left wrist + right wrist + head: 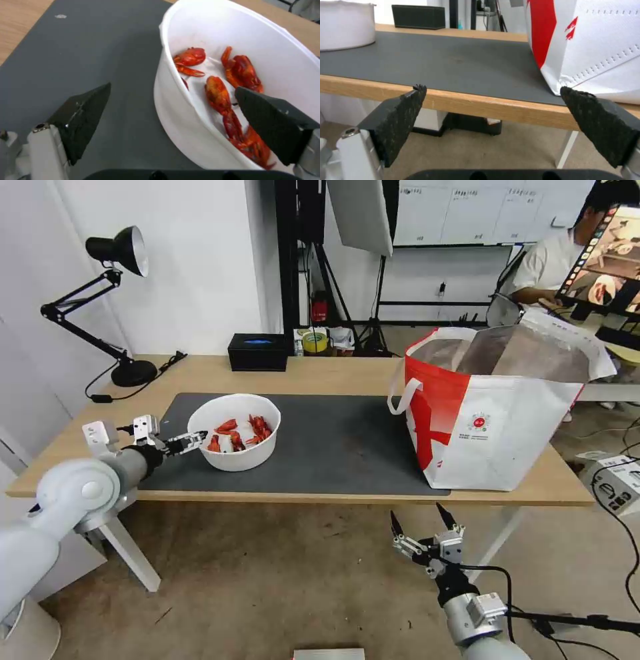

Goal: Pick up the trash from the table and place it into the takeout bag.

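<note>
The trash in view is a white round bowl [233,452] of red crayfish shells [241,432], standing on the left part of the dark grey mat [333,440] on the table [320,372]. My left gripper [199,439] is open at the bowl's left rim. In the left wrist view it [172,88] straddles the bowl wall [173,120], one finger [83,117] outside over the mat and the other inside among the shells [216,93]. The takeout bag [507,433] stands open at the table's right end. My right gripper [417,512] hangs open at the table's front edge.
A black box [257,352] is at the back of the table, a yellow tape roll off the table behind it, and a black desk lamp [127,313] at the back left. The right wrist view has the table edge [480,105], bag [596,37] and bowl [346,27].
</note>
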Motion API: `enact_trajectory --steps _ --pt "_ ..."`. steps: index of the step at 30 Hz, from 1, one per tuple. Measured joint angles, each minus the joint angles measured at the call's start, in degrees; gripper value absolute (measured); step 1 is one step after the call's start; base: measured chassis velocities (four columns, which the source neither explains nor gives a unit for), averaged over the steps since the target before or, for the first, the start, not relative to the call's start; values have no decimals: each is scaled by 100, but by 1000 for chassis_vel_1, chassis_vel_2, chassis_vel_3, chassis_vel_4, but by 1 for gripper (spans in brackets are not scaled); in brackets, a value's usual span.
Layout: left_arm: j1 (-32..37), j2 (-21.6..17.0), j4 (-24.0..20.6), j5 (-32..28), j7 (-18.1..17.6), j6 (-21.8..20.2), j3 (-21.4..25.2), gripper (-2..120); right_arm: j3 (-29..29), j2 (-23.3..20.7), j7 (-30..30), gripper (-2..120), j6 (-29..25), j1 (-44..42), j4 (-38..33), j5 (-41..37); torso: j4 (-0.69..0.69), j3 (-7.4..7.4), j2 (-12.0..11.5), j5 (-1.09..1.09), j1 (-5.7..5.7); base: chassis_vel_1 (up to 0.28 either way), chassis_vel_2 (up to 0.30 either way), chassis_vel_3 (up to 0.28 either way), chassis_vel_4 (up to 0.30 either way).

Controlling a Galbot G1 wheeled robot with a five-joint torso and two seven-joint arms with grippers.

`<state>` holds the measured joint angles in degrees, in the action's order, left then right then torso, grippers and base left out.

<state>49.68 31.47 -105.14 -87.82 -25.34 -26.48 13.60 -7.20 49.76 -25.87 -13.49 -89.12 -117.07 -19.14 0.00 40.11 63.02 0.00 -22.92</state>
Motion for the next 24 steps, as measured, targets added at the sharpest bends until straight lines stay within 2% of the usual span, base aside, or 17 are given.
enact_trajectory --steps 3,11,13,19,24 --pt "-352 54 200 -28 -78 -69 -247 100 0 0 0 100 0 0 0 0 0 0 0 0 0 0 0 0 0" --pt "-741 168 423 -62 -223 -258 -576 100 0 0 0 100 0 0 0 0 0 0 0 0 0 0 0 0 0" --pt "-895 251 495 -67 -390 -336 -718 100 0 0 0 100 0 0 0 0 0 0 0 0 0 0 0 0 0" --pt "-1099 354 613 -135 -690 -438 -887 100 0 0 0 100 0 0 0 0 0 0 0 -1 1 0 0 0 0" --pt "-1178 356 655 -185 -777 -521 -946 100 0 0 0 100 0 0 0 0 0 0 0 0 1 0 0 0 0"
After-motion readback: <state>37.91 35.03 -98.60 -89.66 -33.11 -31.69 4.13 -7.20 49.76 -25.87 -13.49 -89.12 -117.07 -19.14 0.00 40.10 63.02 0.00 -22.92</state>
